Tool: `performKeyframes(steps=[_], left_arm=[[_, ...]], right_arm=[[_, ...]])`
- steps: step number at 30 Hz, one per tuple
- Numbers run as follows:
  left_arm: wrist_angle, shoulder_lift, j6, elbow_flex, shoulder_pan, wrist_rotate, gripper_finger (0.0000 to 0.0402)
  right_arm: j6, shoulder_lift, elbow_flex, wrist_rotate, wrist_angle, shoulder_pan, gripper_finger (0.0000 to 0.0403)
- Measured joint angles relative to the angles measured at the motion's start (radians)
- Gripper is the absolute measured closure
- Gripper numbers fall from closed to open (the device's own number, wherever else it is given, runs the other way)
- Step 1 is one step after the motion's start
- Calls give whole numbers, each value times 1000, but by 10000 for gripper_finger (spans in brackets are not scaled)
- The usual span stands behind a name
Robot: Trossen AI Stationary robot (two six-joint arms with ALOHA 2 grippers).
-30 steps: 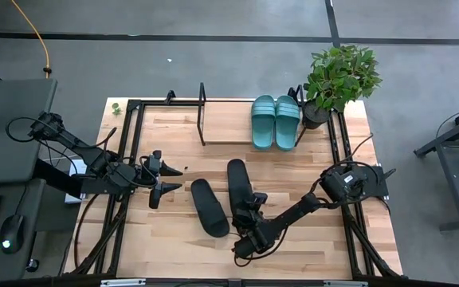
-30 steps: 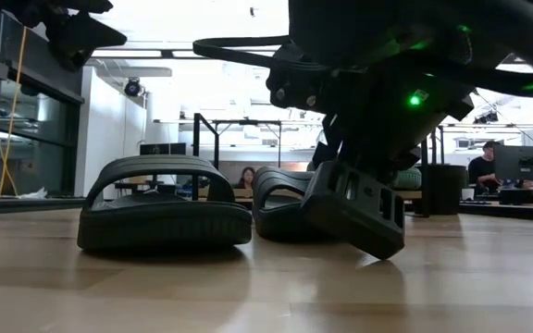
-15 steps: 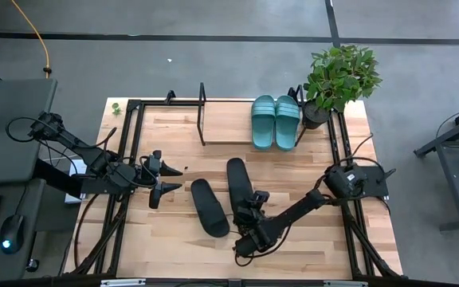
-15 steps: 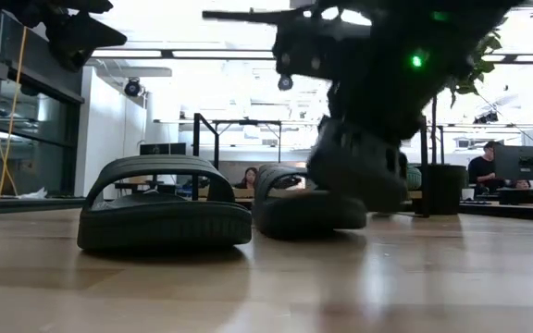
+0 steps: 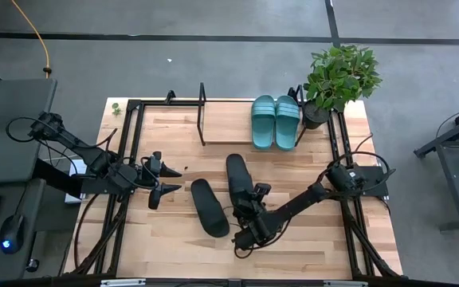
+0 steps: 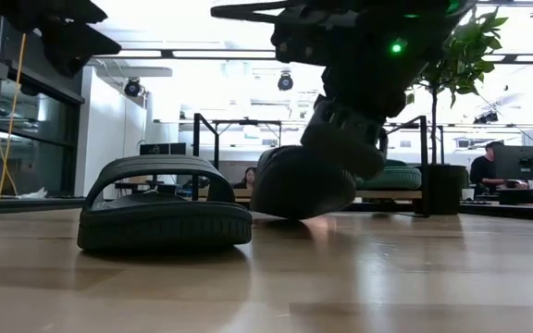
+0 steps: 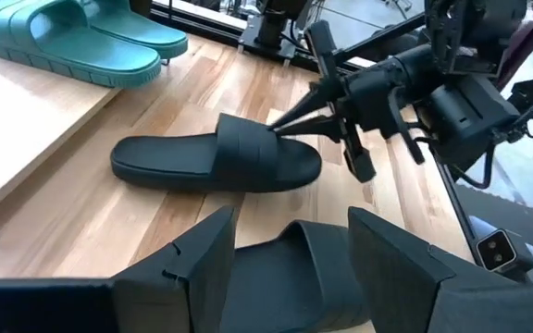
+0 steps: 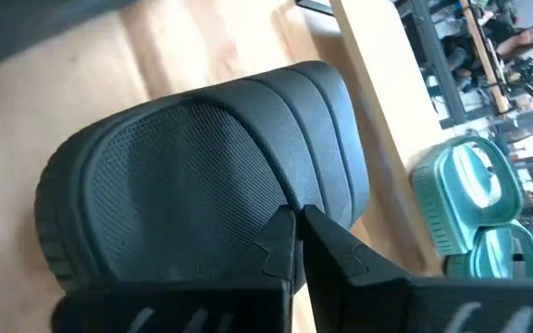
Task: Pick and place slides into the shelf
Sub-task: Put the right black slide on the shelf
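On the wooden counter, close to the shelf, the right hand has just done something new. A second ago it stood next to the black slide that lies nearer the shelf, with its fingers a tiny bit apart. Now the fingers are pinched shut on the strap of that slide. In the low view the slide's toe end has tipped up off the wood, where before the slide lay flat. So the grab looks like it worked, and the lift is starting.

That is good for the job. Two teal slides sit side by side on the shelf board already, at the end near the potted plant. The part of the board away from the plant is bare, so there looks to be room for two more.

The held slide is in front of the shelf, not far from it, with its heel end pointing toward the shelf. The right hand grips it at the strap, from the side away from the shelf. In the right wrist view the two fingers meet tight on the ribbed strap.

The other black slide lies flat, just beside the held one and a bit farther from the shelf. The left hand waits past that slide, open, holding nothing.
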Motion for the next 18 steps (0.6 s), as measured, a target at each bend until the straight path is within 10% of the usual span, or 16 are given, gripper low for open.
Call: performKeyframes(steps=[18], left_arm=[[6, -2, 94, 0, 1, -95, 208]], right_arm=[[-41, -164, 0, 70, -40, -63, 403]])
